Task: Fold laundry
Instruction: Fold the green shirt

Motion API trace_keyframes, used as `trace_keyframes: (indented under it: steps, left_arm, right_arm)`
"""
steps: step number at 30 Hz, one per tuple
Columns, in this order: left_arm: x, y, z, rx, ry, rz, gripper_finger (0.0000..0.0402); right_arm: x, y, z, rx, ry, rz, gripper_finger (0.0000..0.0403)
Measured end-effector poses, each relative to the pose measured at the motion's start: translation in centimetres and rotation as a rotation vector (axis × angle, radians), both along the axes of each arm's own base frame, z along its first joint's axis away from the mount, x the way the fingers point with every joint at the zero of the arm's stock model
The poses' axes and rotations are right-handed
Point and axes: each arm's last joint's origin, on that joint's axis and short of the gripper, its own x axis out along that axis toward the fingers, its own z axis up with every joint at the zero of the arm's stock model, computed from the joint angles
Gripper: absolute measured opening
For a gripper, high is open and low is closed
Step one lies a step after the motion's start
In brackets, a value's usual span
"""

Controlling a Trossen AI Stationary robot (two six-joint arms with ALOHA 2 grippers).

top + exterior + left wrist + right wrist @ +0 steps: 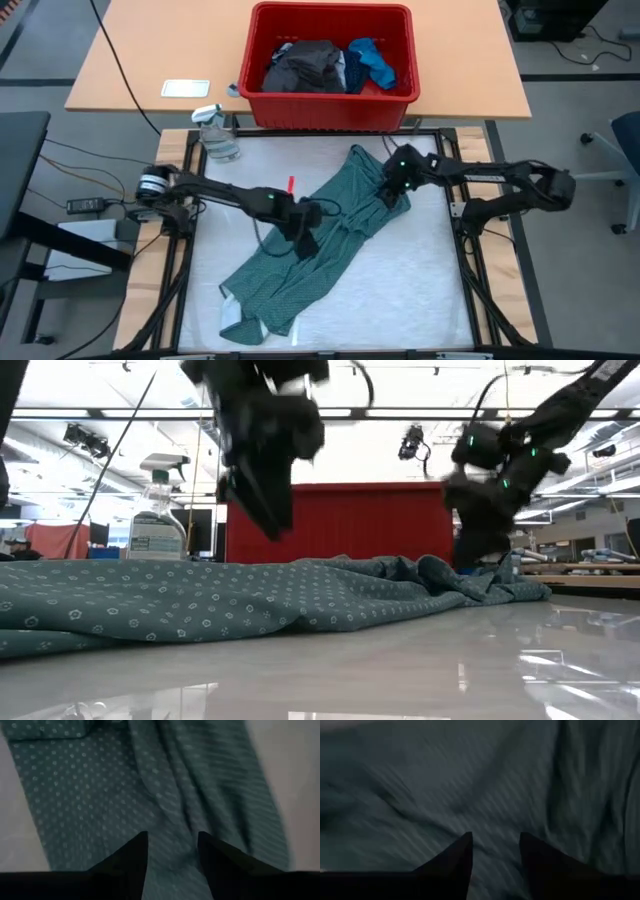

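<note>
The big green shirt (320, 235) is lying bunched and slanted across the white table (420, 290), running from the far right corner down toward the near left. It is not folded yet.

The left gripper (305, 238) is hanging just above the middle of the shirt. Its two fingers are standing apart, and nothing is sitting between them. The right gripper (392, 192) is hovering over the far end of the shirt. Its fingers are apart too, with only cloth showing below them.

More clothes (330, 65) are waiting in the red bin (262, 105) at the back. A spray bottle (216, 135) is standing near the table's far left corner.

What could go wrong? The shirt is full of lumps and wrinkles, so I think a gripper coming down could be pinching two layers at once. Then the fold would come out crooked. If both grippers are pulling different ways, the shirt could be twisting more. A big sweep to the left could also be knocking the bottle over.
</note>
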Motion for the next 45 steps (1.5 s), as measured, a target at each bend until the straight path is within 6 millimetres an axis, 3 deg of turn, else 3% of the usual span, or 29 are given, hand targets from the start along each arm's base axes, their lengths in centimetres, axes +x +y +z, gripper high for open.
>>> trace_keyframes:
  steps: [6,10,14,19,22,27,33,38,45]
  left_arm:
    - [-4.0,0.3,4.7,0.103,-0.004,-0.052,0.0176]
    - [-5.4,1.8,5.5,0.165,0.054,-0.229,0.0176]
    - [-6.1,3.8,4.8,0.144,0.101,-0.47,0.0176]
    - [-8.6,5.9,0.9,-0.038,0.075,-0.64,0.0176]
    - [-10.6,6.0,-0.8,-0.18,0.029,-0.693,0.0176]
    - [-13.3,4.1,-1.1,-0.226,0.009,-0.87,0.0176]
    - [-15.7,0.2,-0.5,-0.198,-0.137,-1.24,0.0176]
    - [-16.7,-3.1,-2.7,-0.147,-0.173,-1.371,0.0176]
    - [-16.3,-6.6,-6.1,0.048,-0.233,-1.262,0.0176]
  right_arm:
    - [0.7,1.2,3.4,-0.003,-0.233,-0.055,0.0169]
    - [2.1,3.3,4.2,-0.052,-0.309,-0.057,0.0169]
    - [4.6,7.1,4.3,-0.155,-0.409,-0.046,0.0169]
    - [8.2,12.8,3.8,-0.193,-0.42,-0.082,0.0169]
    - [11.0,16.7,3.6,-0.222,-0.368,-0.039,0.0169]
    - [15.8,22.8,3.3,-0.233,-0.246,0.07,0.0169]
    - [20.2,27.8,3.3,-0.228,-0.142,0.199,0.0169]
    - [23.1,29.5,2.9,-0.205,-0.149,0.326,0.0169]
    - [25.6,30.7,-0.8,-0.131,-0.106,0.387,0.0169]
